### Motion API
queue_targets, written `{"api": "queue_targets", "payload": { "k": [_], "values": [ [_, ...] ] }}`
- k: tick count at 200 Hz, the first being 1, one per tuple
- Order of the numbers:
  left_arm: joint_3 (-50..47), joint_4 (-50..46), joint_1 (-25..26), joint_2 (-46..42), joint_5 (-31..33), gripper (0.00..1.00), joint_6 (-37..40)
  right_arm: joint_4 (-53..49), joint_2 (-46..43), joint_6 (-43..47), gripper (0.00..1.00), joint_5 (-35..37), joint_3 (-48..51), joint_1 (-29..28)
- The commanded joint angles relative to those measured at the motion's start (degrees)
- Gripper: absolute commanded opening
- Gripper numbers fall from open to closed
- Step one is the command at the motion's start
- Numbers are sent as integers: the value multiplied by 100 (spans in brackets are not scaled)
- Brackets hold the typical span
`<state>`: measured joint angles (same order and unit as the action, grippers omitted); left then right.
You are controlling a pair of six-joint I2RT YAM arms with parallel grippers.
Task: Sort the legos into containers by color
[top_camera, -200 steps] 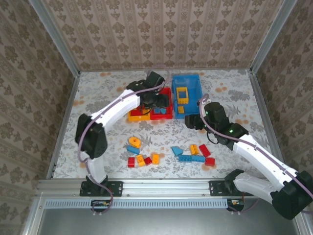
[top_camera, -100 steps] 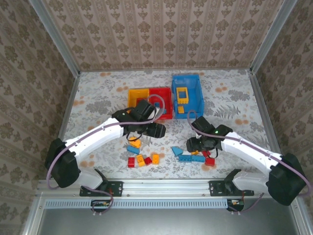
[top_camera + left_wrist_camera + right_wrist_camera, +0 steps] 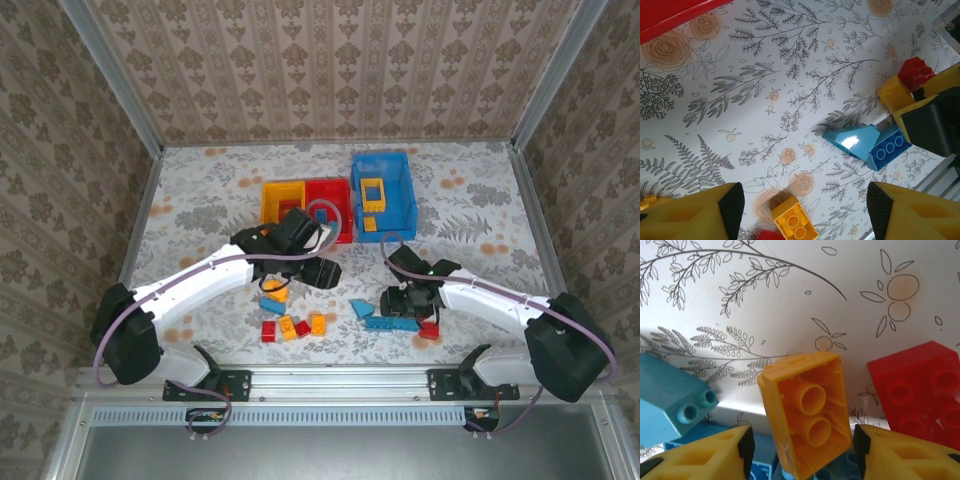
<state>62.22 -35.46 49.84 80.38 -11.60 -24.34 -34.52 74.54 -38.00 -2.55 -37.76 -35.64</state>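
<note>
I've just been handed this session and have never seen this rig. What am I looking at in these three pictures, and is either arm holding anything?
These are two white robot arms, each ending in a two-finger gripper. The wide picture looks down from above. It shows a yellow-orange bin, a red bin and a blue bin at the back, with loose bricks nearer the arms. The other two pictures come from wrist cameras, with each gripper's yellow fingers at the bottom. The left gripper is open and holds nothing. The right gripper has an upside-down orange brick between its fingers; I can't tell whether it is gripped.
</note>
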Motion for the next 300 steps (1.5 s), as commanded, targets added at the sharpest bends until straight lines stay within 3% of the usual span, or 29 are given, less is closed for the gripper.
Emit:
{"api": "queue_targets", "payload": {
  "k": [1, 38, 75, 113, 146, 219, 300],
  "values": [
    [-79, 58, 42, -228, -104, 69, 124, 151, 233, -124, 58, 135, -24, 81],
    [-251, 342, 56, -524, -417, 70, 113, 341, 719, -59, 53, 74, -100, 213],
    [-276, 566, 60, -651, -799, 71, 155, 537, 814, 16, 38, 42, -165, 285],
    [67, 532, 26, -620, -537, 70, -50, -48, 226, 216, 30, 421, -779, 387],
    [373, 557, -154, -680, -103, 70, -286, -204, 472, 573, 28, 302, -1732, 887],
    [1213, 364, -491, -477, -283, 71, -89, -371, 2865, 1143, 28, 290, -4144, 1527],
    [1535, 622, -467, -39, -379, 71, -122, -688, 4253, 1409, 31, 115, -5350, 1797]
  ]
}}
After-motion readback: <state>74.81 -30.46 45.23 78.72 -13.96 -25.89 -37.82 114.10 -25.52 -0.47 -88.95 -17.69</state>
